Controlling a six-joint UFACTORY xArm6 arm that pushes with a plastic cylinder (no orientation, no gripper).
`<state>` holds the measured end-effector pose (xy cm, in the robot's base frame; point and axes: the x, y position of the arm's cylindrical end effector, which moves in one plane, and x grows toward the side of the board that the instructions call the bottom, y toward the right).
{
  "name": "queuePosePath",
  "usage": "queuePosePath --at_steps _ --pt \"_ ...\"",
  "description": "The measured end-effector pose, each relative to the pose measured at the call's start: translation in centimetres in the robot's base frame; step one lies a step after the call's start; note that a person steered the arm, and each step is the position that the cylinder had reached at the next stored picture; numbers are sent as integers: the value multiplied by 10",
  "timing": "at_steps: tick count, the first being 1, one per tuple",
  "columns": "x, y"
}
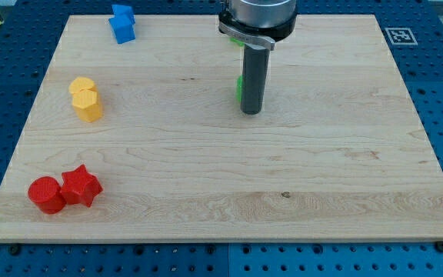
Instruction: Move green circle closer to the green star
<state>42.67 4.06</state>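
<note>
My tip (251, 111) touches the desk (321, 154), with a green block (238, 89), mostly hidden, just at its left; no jaws show.

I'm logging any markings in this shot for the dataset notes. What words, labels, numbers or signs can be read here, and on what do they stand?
No readable words, brands or numbers anywhere in the camera view.
One sign only: a black-and-white square fiducial marker on the blue perforated table beside the wooden board, at the view's top right; it is a pattern, not text.
The blocks and my tip carry no visible lettering.
</note>
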Motion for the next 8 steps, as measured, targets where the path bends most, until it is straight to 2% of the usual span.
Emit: queuePosePath --at_steps 3,6,8 --pt "-43 0" --pt "-116 0" --pt "-117 -1"
